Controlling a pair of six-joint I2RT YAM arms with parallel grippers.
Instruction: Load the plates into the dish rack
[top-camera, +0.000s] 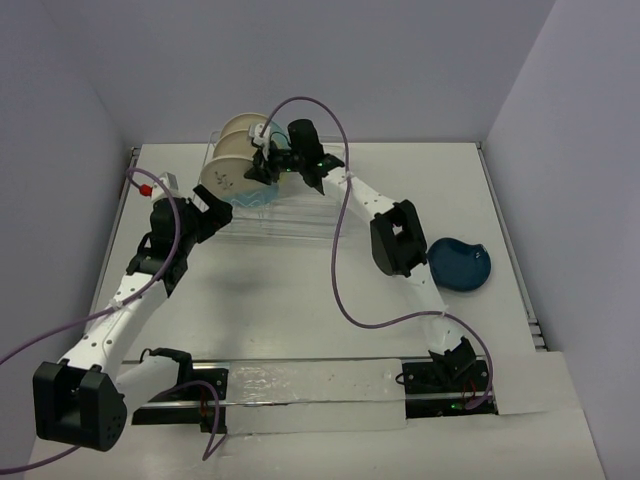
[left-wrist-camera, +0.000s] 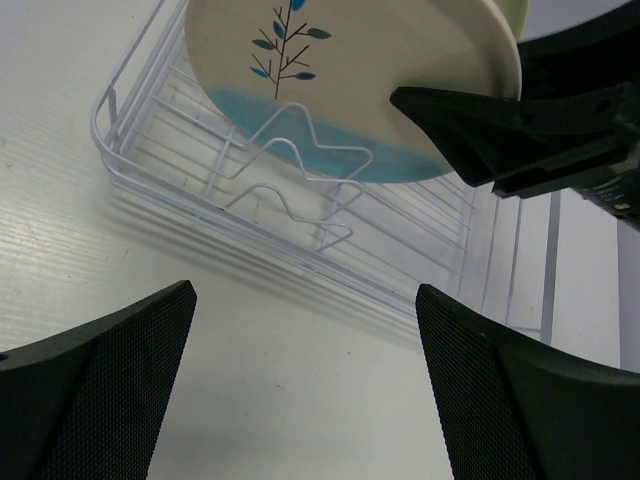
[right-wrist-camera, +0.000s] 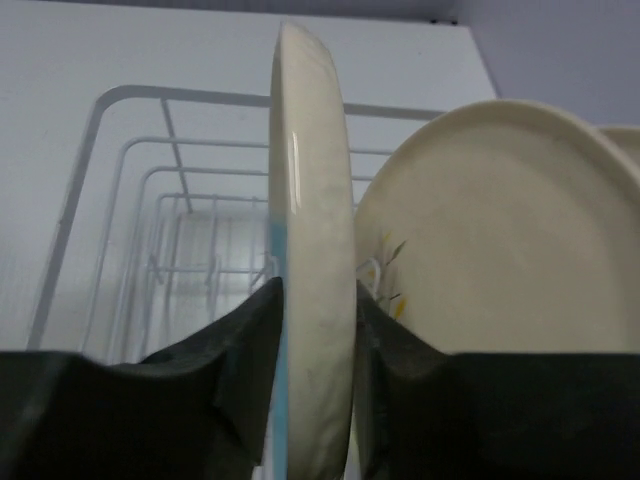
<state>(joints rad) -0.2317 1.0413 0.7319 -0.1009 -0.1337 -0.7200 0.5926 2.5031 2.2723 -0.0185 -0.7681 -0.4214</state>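
Note:
A cream plate with a light-blue segment and sprig (left-wrist-camera: 380, 60) stands on edge in the white wire dish rack (left-wrist-camera: 150, 190). My right gripper (right-wrist-camera: 318, 292) reaches down over the rack and is opening around this plate's rim (right-wrist-camera: 315, 200), one finger beside each face. Just behind it, two more cream plates (top-camera: 238, 135) stand upright in the rack (top-camera: 300, 215). The nearer of them (right-wrist-camera: 500, 230) fills the right of the right wrist view. A dark blue plate (top-camera: 458, 264) lies flat on the table at the right. My left gripper (left-wrist-camera: 305, 295) hovers open over bare table in front of the rack.
The rack sits at the back of the white table (top-camera: 300, 300), close to the back wall. My right arm's elbow (top-camera: 400, 240) hangs between the rack and the dark blue plate. A purple cable (top-camera: 340, 270) loops over the table's middle.

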